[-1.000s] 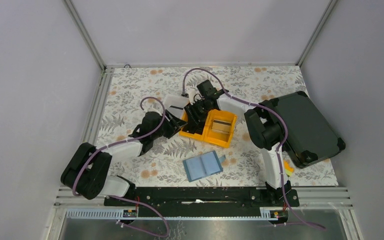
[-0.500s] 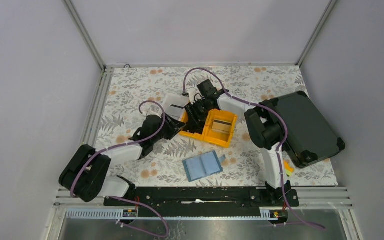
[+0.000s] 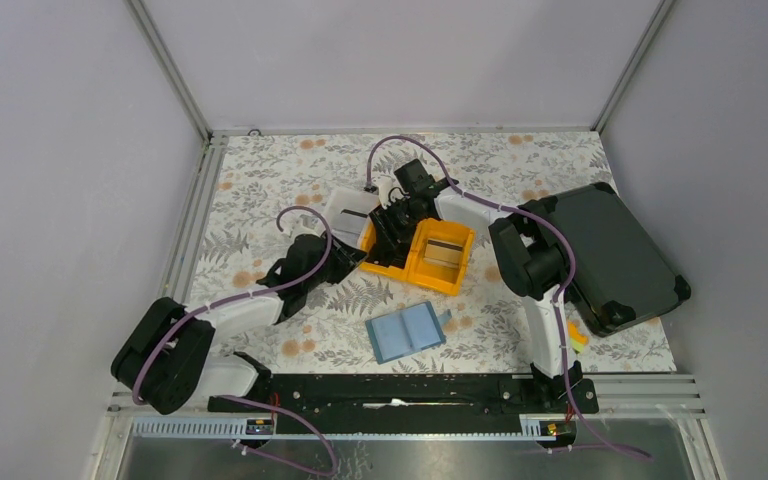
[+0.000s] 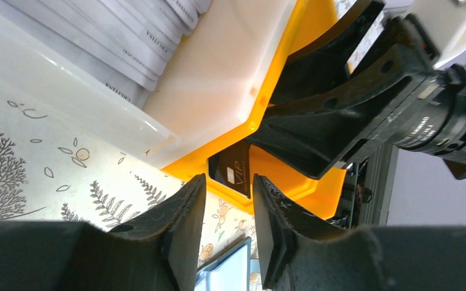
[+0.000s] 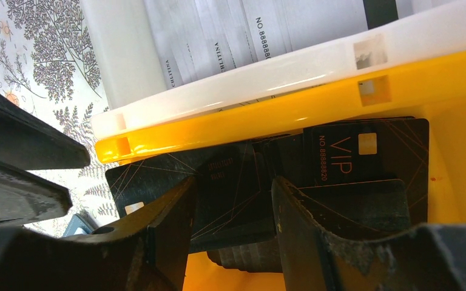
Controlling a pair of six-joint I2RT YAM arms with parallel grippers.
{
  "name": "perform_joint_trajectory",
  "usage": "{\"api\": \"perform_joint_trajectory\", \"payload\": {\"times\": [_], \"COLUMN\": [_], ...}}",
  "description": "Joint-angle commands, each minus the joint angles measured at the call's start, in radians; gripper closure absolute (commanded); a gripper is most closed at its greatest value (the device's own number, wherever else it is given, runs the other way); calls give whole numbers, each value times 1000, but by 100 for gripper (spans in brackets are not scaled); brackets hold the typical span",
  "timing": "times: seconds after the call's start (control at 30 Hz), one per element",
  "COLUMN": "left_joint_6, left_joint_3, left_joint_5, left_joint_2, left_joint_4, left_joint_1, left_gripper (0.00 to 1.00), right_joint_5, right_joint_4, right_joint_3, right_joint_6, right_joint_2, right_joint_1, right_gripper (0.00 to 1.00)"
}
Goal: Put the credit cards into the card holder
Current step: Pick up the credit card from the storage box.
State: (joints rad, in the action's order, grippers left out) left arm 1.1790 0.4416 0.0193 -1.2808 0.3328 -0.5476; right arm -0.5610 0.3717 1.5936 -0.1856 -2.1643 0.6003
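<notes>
Dark credit cards [image 5: 364, 151] lie piled in the left compartment of the orange bin [image 3: 450, 278]. My right gripper [image 3: 388, 240] reaches into that compartment. In the right wrist view its jaws [image 5: 235, 182] are part open over one black card [image 5: 151, 176]. That card [image 4: 233, 173] pokes out over the bin's rim [image 4: 291, 185]. My left gripper [image 3: 345, 255] is just outside the rim, open [image 4: 229, 182], with the card's end between its fingertips. The teal card holder [image 3: 407, 332] lies open on the cloth, nearer the arm bases.
A white bin [image 3: 350, 205] holding pale cards [image 5: 230, 36] touches the orange bin's far-left side. The orange bin's right compartment holds more cards [image 3: 445, 248]. A large black hard case [image 3: 610, 255] lies at the right. My two grippers are almost touching.
My left arm has moved only a little, at the orange bin's rim, and its jaws have narrowed. The right gripper has stayed where it was.
</notes>
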Motion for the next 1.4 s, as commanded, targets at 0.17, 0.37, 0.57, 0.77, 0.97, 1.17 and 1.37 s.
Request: {"api": "perform_joint_trajectory", "payload": {"times": [0.17, 0.37, 0.57, 0.77, 0.97, 1.17, 1.37], "left_joint_6": [13, 5, 1, 4, 17, 15, 19], "left_joint_3": [5, 18, 32, 37, 29, 30, 40], "left_joint_5": [-1, 0, 3, 5, 0, 7, -7], "left_joint_2": [-43, -67, -81, -79, -70, -70, -104], "left_joint_4": [50, 57, 60, 71, 89, 84, 104], "left_joint_1": [-20, -20, -20, -20, -20, -20, -20], "left_gripper": [69, 77, 81, 82, 83, 80, 82], "right_joint_5": [11, 10, 10, 7, 7, 6, 6], "right_joint_4": [8, 9, 10, 9, 9, 18, 19], "right_joint_3": [-8, -8, -9, -8, -11, -5, -7], "right_joint_6": [2, 2, 0, 0, 0, -2, -2], "right_joint_2": [34, 34, 33, 32, 31, 26, 29], "right_joint_1": [-2, -2, -2, -2, -2, -2, -3], "right_gripper": [45, 45, 45, 45, 45, 45, 45]}}
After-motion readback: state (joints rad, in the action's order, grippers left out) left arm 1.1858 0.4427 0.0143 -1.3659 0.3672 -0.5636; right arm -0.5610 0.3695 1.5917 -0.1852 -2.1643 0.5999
